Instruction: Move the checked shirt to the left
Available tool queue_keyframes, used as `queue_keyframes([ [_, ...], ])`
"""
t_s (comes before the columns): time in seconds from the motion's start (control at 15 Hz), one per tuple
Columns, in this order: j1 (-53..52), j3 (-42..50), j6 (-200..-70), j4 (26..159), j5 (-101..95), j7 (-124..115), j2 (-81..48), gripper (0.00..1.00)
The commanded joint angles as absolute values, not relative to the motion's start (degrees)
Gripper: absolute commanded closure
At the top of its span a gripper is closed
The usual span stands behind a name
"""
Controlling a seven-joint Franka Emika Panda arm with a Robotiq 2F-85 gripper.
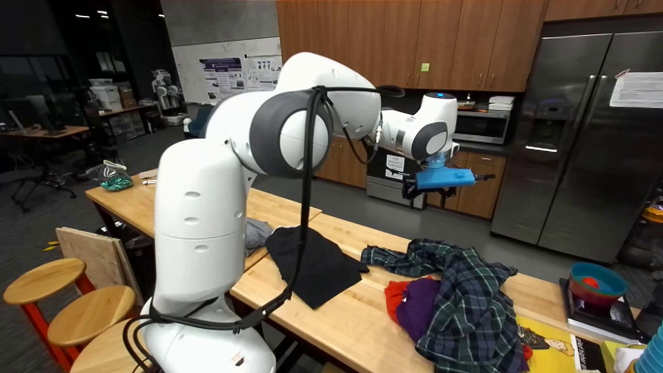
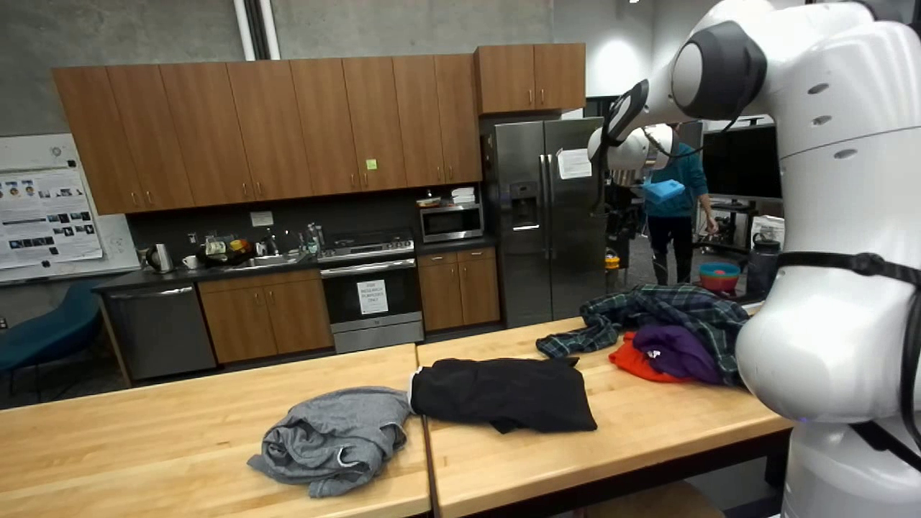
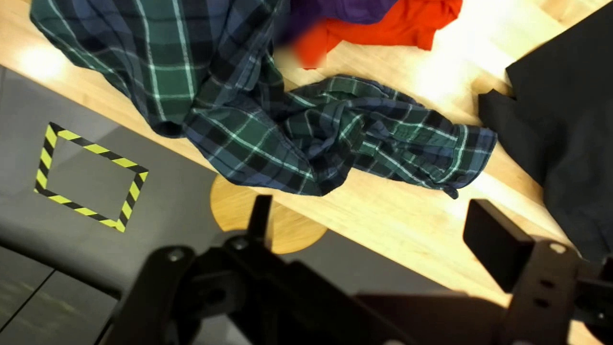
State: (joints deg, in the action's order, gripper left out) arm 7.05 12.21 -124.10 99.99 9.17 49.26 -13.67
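Observation:
The checked shirt (image 1: pixel 466 305), dark green and navy plaid, lies crumpled on the wooden table (image 1: pixel 357 331). One sleeve stretches toward a black cloth. The shirt also shows in an exterior view (image 2: pixel 683 306) and in the wrist view (image 3: pixel 335 139). My gripper (image 1: pixel 429 202) is high above the table's far edge, apart from the shirt. In the wrist view its fingers (image 3: pixel 371 227) are wide apart with nothing between them, below the sleeve in the picture. In an exterior view only the blue gripper cover (image 2: pixel 662 190) shows clearly.
Purple cloth (image 1: pixel 422 305) and red cloth (image 1: pixel 394 298) lie against the shirt. The black cloth (image 2: pixel 504 392) and a grey garment (image 2: pixel 334 439) lie further along. Stacked bowls (image 1: pixel 598 282) and a yellow book (image 1: pixel 549 347) are beyond the shirt. A person (image 2: pixel 680 187) stands in the background.

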Motion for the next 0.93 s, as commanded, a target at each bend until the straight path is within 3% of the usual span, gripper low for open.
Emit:
queue_keyframes([
  [0.0, 12.2, 8.1, -119.1, 89.8, 12.5, 52.2, -21.7, 0.0],
  [0.33, 12.8, 4.5, -122.7, 88.6, 10.5, 49.0, -27.1, 0.0],
  [0.73, 10.1, 0.9, -125.6, 98.2, 7.2, 47.6, -25.3, 0.0],
  [0.87, 11.0, 0.1, -124.9, 95.0, 7.8, 48.1, -28.3, 0.0],
])
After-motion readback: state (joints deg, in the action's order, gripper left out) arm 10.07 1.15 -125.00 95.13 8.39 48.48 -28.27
